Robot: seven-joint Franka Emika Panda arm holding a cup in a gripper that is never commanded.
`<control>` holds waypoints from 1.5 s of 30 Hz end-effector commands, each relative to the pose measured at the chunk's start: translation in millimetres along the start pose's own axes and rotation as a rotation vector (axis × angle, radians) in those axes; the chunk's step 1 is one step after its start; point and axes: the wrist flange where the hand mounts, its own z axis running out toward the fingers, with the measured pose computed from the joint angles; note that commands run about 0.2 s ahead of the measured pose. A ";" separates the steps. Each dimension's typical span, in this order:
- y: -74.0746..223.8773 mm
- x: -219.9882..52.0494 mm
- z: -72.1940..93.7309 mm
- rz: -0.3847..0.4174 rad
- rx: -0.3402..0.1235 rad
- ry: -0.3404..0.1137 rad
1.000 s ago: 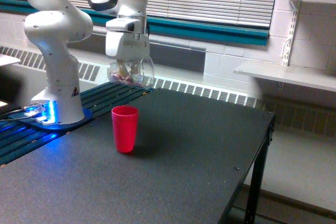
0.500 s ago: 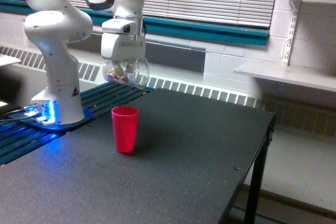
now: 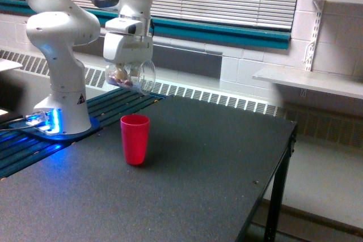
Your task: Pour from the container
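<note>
My gripper (image 3: 126, 71) is shut on the clear plastic container (image 3: 131, 76), which hangs in the air tilted with its wide mouth toward the exterior view's right. Small pinkish and whitish pieces show through its wall near the bottom. An opaque red cup (image 3: 135, 139) stands upright on the dark table (image 3: 187, 179), below the container and a little toward the exterior view's right of its middle. The container's mouth is well above the red cup's rim.
The arm's white base (image 3: 63, 103) stands at the exterior view's left on a blue-lit plate. A radiator grille runs behind the table. A wall shelf (image 3: 309, 80) sits at the exterior view's right. The table's edge drops off at the right.
The gripper with the container has moved toward the exterior view's left and slightly up. The red cup has stayed put.
</note>
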 end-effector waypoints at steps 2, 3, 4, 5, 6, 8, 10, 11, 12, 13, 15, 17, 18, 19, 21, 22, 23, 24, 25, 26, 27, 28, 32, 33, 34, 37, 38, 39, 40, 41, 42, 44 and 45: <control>7.1 -9.7 11.6 -0.010 -0.026 -0.040; 7.3 -10.0 11.6 -0.010 -0.026 -0.042; 7.4 -10.3 11.5 -0.009 -0.025 -0.044; 7.6 -10.5 11.5 -0.008 -0.025 -0.047; 8.0 -10.7 11.7 -0.008 -0.026 -0.049; 8.3 -10.9 12.0 -0.007 -0.025 -0.054; 8.7 -11.0 12.6 -0.006 -0.027 -0.058; 8.8 -11.1 13.0 -0.006 -0.026 -0.061; 8.5 -11.4 13.3 -0.004 -0.024 -0.064; 8.2 -11.8 13.6 -0.003 -0.024 -0.067; 8.0 -12.3 14.5 -0.005 -0.022 -0.075; 8.6 -12.3 15.5 -0.005 -0.023 -0.081; 9.4 -12.1 16.1 -0.005 -0.025 -0.084; 10.1 -11.8 16.7 -0.005 -0.025 -0.087; 11.3 -11.2 17.7 0.000 -0.025 -0.092; 12.3 -10.8 18.3 0.000 -0.026 -0.095; 13.3 -10.4 18.9 -0.001 -0.027 -0.098; 14.5 -9.7 19.4 0.000 -0.028 -0.099; 15.9 -9.1 20.1 0.002 -0.030 -0.101; 17.7 -8.4 20.8 0.001 -0.034 -0.103; 19.6 -7.5 21.4 0.003 -0.036 -0.104; 21.3 -6.7 22.0 0.008 -0.037 -0.106; 27.9 -3.9 24.4 0.019 -0.043 -0.115; 29.3 -3.5 25.0 0.022 -0.045 -0.118; 30.5 -3.1 25.5 0.023 -0.044 -0.121; 33.5 -2.2 27.0 0.025 -0.045 -0.128; 34.5 -1.9 27.6 0.027 -0.046 -0.130; 35.4 -1.7 28.2 0.027 -0.047 -0.133; 36.2 -1.6 28.9 0.027 -0.048 -0.136; 37.0 -1.6 29.6 0.026 -0.050 -0.139; 37.5 -1.8 30.3 0.025 -0.051 -0.143; 37.9 -2.5 31.5 0.021 -0.053 -0.151; 38.0 -2.9 32.1 0.019 -0.055 -0.155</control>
